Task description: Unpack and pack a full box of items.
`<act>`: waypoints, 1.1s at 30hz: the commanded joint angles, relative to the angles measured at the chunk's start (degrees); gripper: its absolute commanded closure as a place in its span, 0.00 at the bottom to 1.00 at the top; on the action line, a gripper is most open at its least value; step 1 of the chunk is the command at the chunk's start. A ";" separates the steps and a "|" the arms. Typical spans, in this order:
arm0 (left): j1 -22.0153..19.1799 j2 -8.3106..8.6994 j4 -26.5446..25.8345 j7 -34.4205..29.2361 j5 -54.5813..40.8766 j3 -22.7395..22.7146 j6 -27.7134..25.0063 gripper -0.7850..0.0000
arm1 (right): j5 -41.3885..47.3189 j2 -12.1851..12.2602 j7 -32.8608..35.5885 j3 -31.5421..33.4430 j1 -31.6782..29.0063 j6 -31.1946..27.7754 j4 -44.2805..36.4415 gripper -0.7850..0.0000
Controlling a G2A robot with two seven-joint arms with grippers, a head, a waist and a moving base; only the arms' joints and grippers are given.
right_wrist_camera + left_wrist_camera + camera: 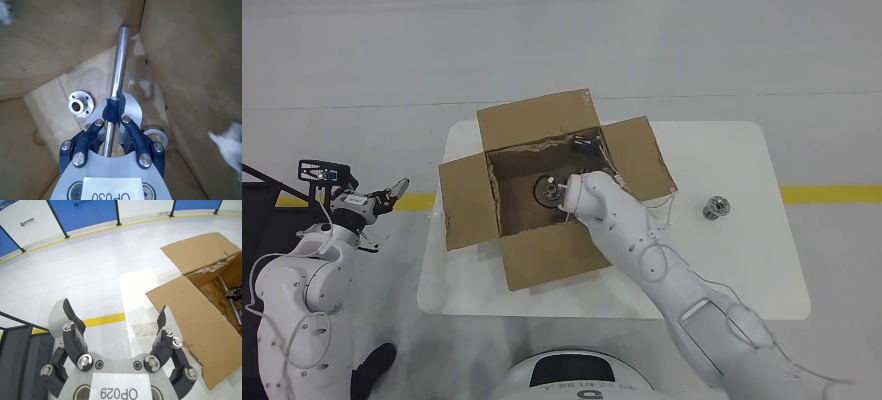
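The rod (121, 62) is held inside the box (542, 255), which stands open on the left half of the table (742, 270). The right gripper (113, 109) is closed narrowly on it, and the hold is crosswise. The rod's long axis is seen to run across the gripper itself, from one side of the fingers out past the other toward a corner of the box. Its free end is close to where two walls meet; whether it touches the cardboard cannot be told. A flange (81, 106) and a ring (157, 139) lie on the box floor just beside the gripper, apart from the rod. The left gripper (115, 313) is spread wide, off the table's left edge and well apart from the box, so the right arm is plainly the nearer. For the lift, a path up along the rod's own axis is probably called for, so that the walls are cleared. Even with a crosswise hold, slipping may be risked.
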 commanded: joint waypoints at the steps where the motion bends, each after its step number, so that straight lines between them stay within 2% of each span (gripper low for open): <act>1: 0.00 0.00 0.00 0.00 0.00 0.00 0.00 0.00 | -1.67 1.53 2.07 3.07 -3.91 -2.10 -7.58 1.00; 7: 0.00 0.00 0.00 0.00 0.00 0.00 0.00 0.00 | -3.35 4.72 4.34 10.99 -15.77 -10.60 -27.22 1.00; 14: 0.00 0.00 0.00 0.00 0.00 0.00 0.00 0.00 | 7.42 5.79 -6.67 17.89 -25.78 -23.44 -41.80 1.00; 18: 0.00 0.00 0.00 0.00 0.00 0.00 0.00 0.00 | 15.02 6.20 -12.73 22.27 -30.53 -30.49 -47.30 1.00; 23: 0.00 0.00 0.00 0.00 0.00 0.00 0.00 0.00 | 23.01 6.82 -16.97 29.28 -35.88 -35.11 -52.96 1.00; 28: 0.00 0.00 0.00 0.00 0.00 0.00 0.00 0.00 | 33.53 7.44 -20.13 40.23 -42.77 -38.27 -58.08 1.00; 33: 0.00 0.00 0.00 0.00 0.00 0.00 0.00 0.00 | 44.86 7.67 -24.70 51.97 -50.98 -41.83 -59.36 1.00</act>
